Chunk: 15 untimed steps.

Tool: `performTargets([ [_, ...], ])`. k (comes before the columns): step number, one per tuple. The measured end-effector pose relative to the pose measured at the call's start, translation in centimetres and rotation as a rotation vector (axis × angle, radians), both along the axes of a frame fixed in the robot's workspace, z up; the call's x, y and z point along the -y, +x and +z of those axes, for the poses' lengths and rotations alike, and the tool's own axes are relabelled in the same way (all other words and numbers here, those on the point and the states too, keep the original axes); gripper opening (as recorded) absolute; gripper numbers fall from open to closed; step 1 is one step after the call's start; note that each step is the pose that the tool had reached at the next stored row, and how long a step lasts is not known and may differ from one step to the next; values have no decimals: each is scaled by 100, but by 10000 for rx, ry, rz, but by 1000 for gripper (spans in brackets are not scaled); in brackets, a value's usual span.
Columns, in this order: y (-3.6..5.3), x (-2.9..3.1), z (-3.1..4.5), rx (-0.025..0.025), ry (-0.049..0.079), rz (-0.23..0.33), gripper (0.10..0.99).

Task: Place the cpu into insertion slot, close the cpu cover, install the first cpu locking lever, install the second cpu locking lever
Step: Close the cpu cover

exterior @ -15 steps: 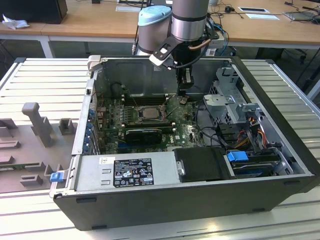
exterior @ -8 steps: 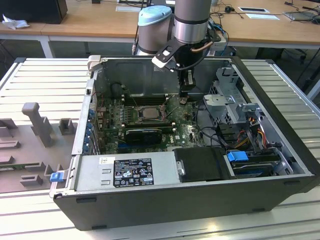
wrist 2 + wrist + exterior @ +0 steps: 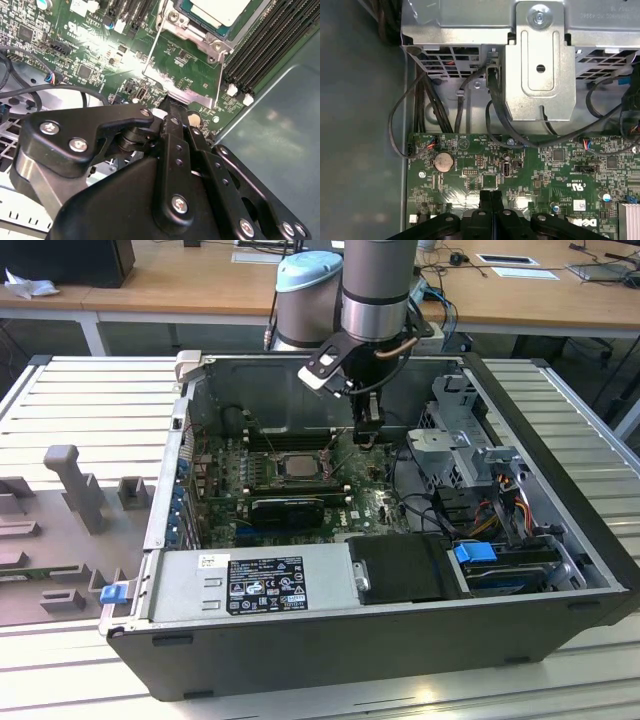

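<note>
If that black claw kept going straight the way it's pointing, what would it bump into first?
The gripper would probably hit the green motherboard, a little way from the cpu; depth is unclear.

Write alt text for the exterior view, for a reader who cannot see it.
A robot arm reaches down into an open computer case, its gripper low over the green motherboard, to the exterior view's right of the cpu seated in the insertion slot. The case lies on a slatted metal table.
</note>
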State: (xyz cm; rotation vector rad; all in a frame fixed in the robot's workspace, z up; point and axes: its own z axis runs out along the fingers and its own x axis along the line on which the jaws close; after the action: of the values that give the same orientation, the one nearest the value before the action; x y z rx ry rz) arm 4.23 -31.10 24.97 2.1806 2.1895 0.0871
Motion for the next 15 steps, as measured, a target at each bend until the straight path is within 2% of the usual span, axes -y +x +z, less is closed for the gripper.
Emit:
performTargets([
  [10, -22, 0, -14, 0, -1, -2, 106],
  [13, -50, 0, -17, 46, 1, 0, 106],
  [15, -107, 0, -19, 53, -1, -1, 106],
])
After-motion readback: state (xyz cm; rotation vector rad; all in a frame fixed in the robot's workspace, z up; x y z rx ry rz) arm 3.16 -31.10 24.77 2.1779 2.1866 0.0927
